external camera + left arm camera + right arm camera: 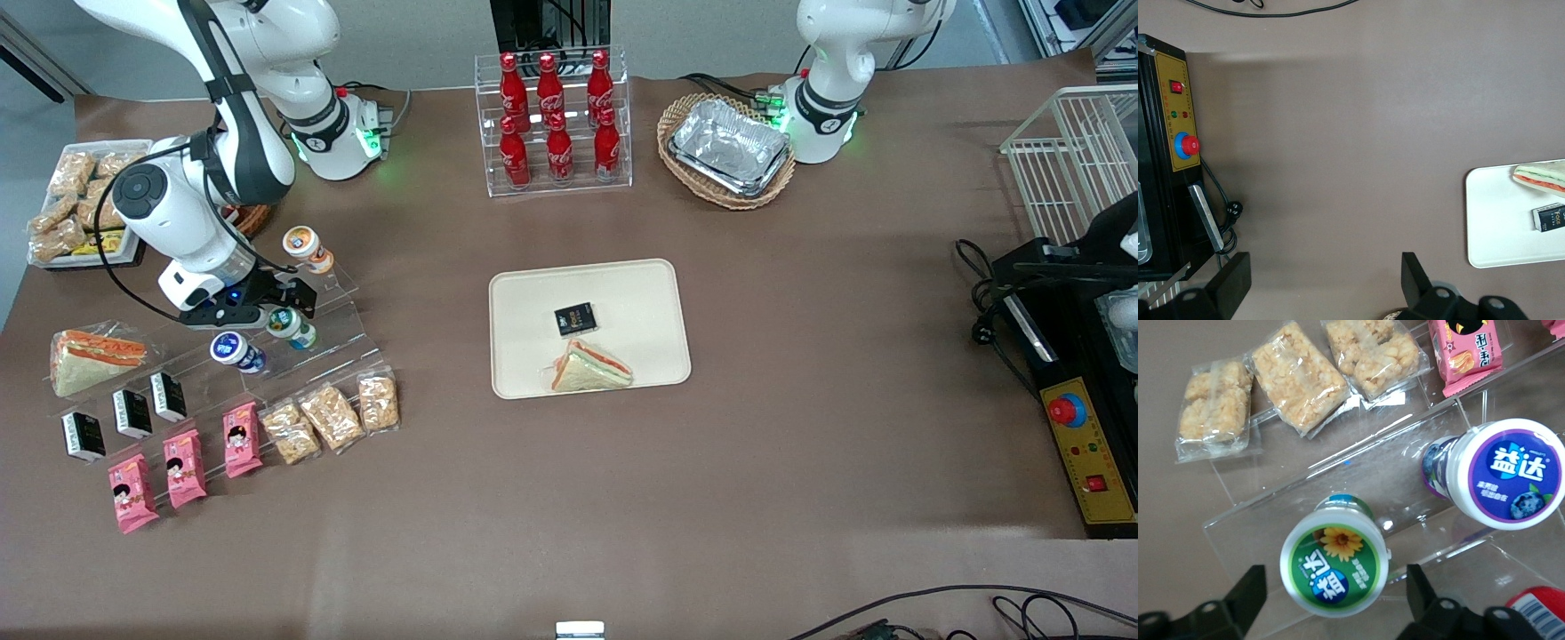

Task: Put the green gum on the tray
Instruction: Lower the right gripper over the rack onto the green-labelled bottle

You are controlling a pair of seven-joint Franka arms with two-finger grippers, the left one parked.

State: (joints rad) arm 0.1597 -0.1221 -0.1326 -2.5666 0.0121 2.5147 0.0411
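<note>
The small white cylindrical gum bottle with a green-ringed round lid (1335, 561) (291, 326) stands on a clear acrylic step. The large flat cream plastic tray with rounded corners (649, 293) (1491, 220) lies well apart, mid-worktop.

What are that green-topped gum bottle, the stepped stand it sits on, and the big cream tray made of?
The green gum, between the open gripper fingers: likely plastic with a glossy printed lid label. The stepped stand: clear acrylic, seemingly, see-through with shiny edges. The tray: probably matte moulded plastic, with rounded corners and a low rim.
</note>
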